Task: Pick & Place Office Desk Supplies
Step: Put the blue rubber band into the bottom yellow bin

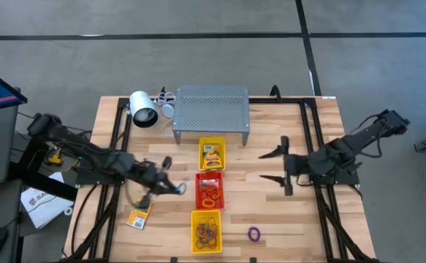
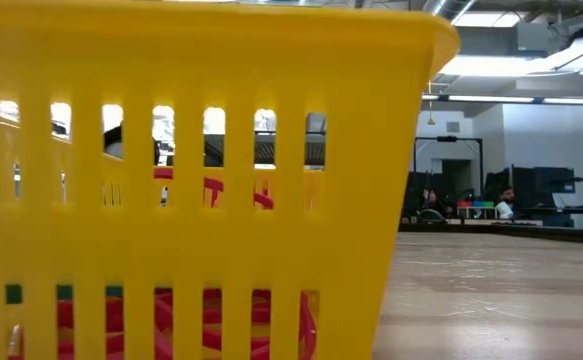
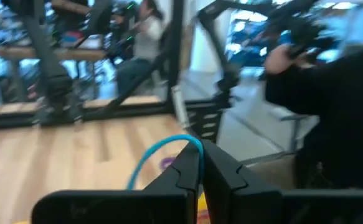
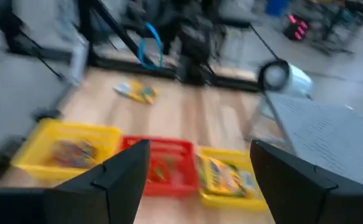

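At the left, one card packet [image 1: 138,217] lies on the table. Just beside it, the left gripper [image 1: 179,188] pinches what looks like a blue band [image 3: 162,154], lifted for sorting. Three trays [image 1: 212,155] stand in a row mid-table, one purple ring [image 1: 253,234] nearby. The right gripper [image 1: 272,166] moves, jaws wide, holding nothing.

A thin blue rubber band [image 3: 159,152] is pinched between the tips of the left pincer [image 3: 200,163] and hangs from them in a loop. A yellow card packet [image 1: 139,216] lies flat on the table just below and beside that pincer. A small purple ring [image 1: 253,234] lies flat on the table, well apart from the right pincer [image 1: 272,166], and more packets and bands sit in the three trays between the two pincers.
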Tool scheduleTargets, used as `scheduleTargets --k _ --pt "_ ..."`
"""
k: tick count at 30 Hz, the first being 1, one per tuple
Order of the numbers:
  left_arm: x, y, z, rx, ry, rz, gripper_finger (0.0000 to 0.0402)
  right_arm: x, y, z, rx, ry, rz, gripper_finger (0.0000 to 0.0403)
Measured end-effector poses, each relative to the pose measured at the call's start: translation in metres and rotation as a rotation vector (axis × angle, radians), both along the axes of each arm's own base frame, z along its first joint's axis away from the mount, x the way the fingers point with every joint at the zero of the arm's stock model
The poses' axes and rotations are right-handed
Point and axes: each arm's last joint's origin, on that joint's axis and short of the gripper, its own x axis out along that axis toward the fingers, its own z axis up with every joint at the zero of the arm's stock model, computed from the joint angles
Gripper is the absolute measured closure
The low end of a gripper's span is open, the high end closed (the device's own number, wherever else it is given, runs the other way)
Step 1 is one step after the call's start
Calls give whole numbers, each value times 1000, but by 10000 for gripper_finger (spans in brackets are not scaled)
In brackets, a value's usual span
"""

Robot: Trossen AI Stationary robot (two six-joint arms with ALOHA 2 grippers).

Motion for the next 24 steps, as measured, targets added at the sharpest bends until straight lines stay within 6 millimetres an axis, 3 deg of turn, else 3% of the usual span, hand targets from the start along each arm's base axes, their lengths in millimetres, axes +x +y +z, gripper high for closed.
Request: scheduleTargets --k 5,9,16,24 --pt "-29 -8 -14 -48 -94 -105 400 -14 4 -24 120 -152 106 129" --pt "-39 -18 -21 -69 -123 -176 398 -19 10 -46 210 -283 177 129" --pt "-39 -39 -28 -87 -124 -271 399 -17 20 -83 335 -388 231 129" --pt "-24 -56 -39 -109 -24 -283 398 5 40 -108 337 -440 254 129"
